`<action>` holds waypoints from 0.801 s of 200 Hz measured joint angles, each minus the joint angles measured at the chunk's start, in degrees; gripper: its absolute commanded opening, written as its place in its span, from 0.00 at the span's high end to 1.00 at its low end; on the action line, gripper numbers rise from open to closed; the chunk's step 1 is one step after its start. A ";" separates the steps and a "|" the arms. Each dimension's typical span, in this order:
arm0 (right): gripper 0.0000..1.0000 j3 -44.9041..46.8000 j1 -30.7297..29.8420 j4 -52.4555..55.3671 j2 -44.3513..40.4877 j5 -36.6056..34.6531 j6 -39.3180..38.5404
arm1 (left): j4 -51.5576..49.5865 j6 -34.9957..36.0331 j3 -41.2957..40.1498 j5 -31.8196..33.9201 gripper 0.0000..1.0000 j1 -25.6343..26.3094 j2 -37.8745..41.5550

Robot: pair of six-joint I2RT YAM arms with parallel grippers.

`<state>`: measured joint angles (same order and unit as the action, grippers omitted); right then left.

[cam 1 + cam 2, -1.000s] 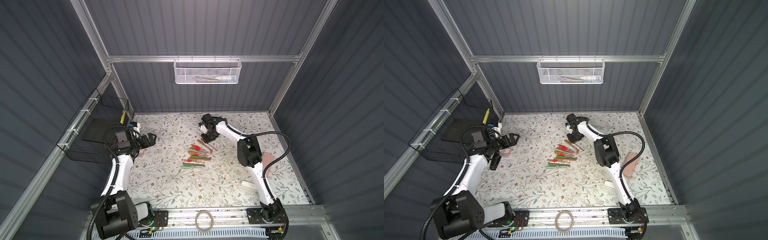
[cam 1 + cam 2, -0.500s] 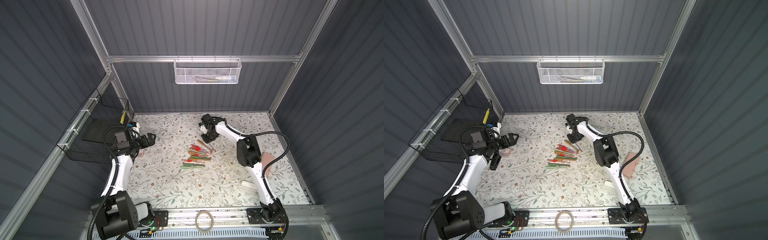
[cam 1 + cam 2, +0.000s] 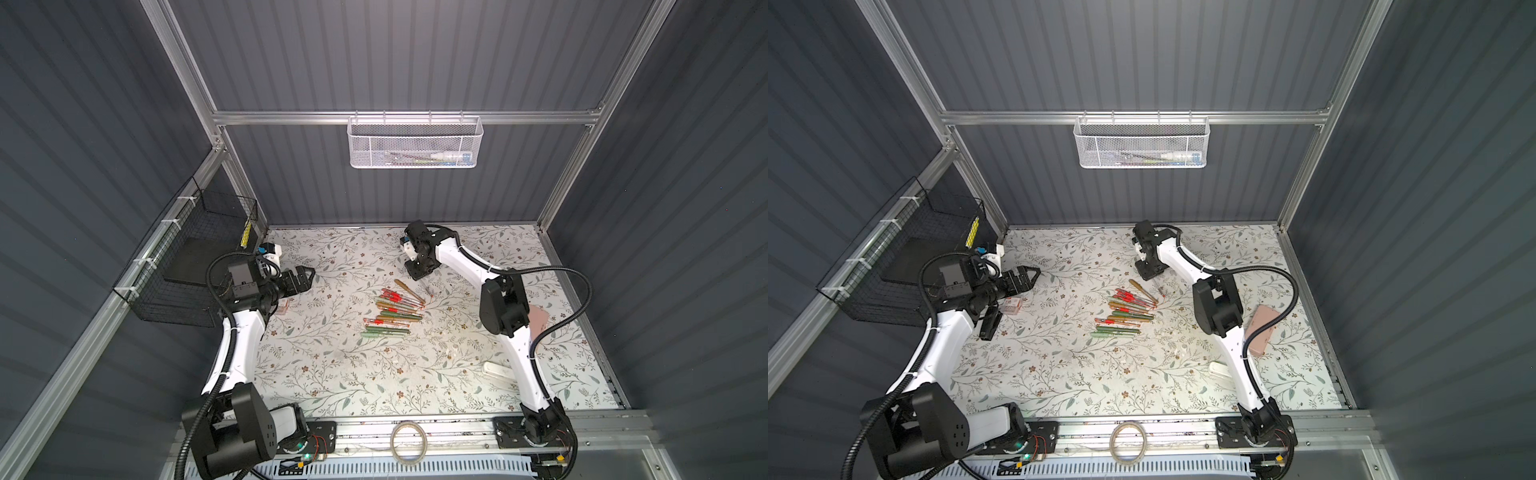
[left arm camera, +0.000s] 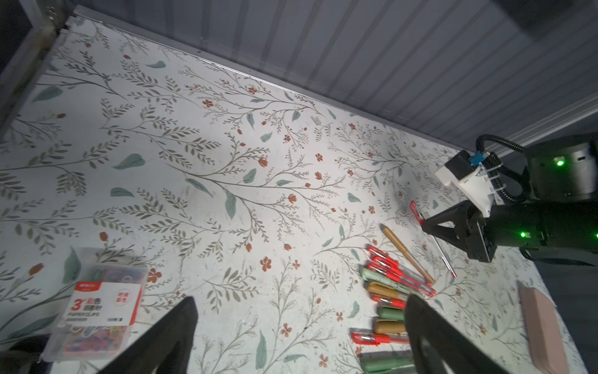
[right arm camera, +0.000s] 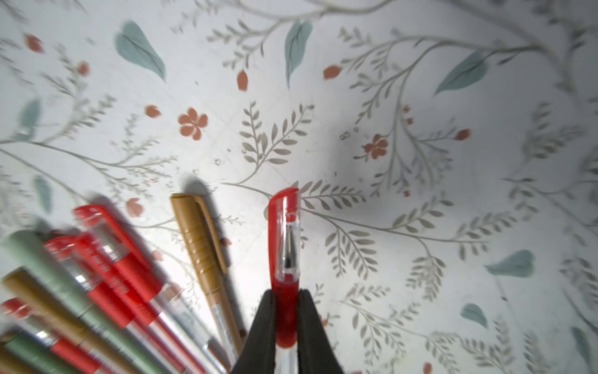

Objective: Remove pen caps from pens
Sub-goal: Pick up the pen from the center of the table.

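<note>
Pen pile [image 3: 390, 311] just beside R gripper [image 5: 286, 301], mustard pen [image 5: 200, 246] nearest. R arm [image 3: 461, 259] stretched, tip down, jaws pinch red-capped pen [image 5: 284, 226]. L gripper [image 3: 308, 277] wide apart, empty; paper-clip box [image 4: 97, 304] near.

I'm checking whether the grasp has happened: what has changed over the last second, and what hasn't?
The right pincer closed the last bit onto the red-capped clear pen, just behind its cap. The right arm rose slightly; the left arm hasn't visibly shifted; the left pincer stayed open, and the other pens lie unmoved.
</note>
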<state>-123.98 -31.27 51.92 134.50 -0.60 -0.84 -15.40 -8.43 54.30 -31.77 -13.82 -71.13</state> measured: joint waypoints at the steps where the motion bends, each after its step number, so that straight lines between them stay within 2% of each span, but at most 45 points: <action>1: 0.89 0.09 0.00 -0.07 -0.26 0.02 0.04 | -0.07 -0.09 0.20 -0.26 0.00 0.00 -0.02; 31: 0.89 4.74 0.07 -3.37 -11.52 1.92 3.19 | 0.13 -2.91 6.69 -6.47 0.00 0.22 -1.90; 50: 0.89 11.41 0.13 -8.74 -20.00 5.07 6.97 | 2.32 -5.42 10.03 -9.86 0.00 1.51 -3.10; 91: 0.89 31.87 0.15 -27.36 -36.02 13.73 21.16 | 10.51 -10.91 12.87 -16.81 0.00 10.27 -6.60; 129: 0.92 48.48 -0.02 -49.20 -42.84 21.86 36.57 | 22.36 -19.32 9.44 -23.74 0.00 14.71 -10.19; 160: 0.88 54.03 -1.60 -61.18 -43.39 26.21 41.94 | 25.42 -20.74 7.80 -26.23 0.00 16.33 -10.25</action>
<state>-69.95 -32.86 -9.26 91.11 25.61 41.10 10.02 -29.17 62.11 -58.00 2.50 -81.38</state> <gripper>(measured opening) 0.121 0.997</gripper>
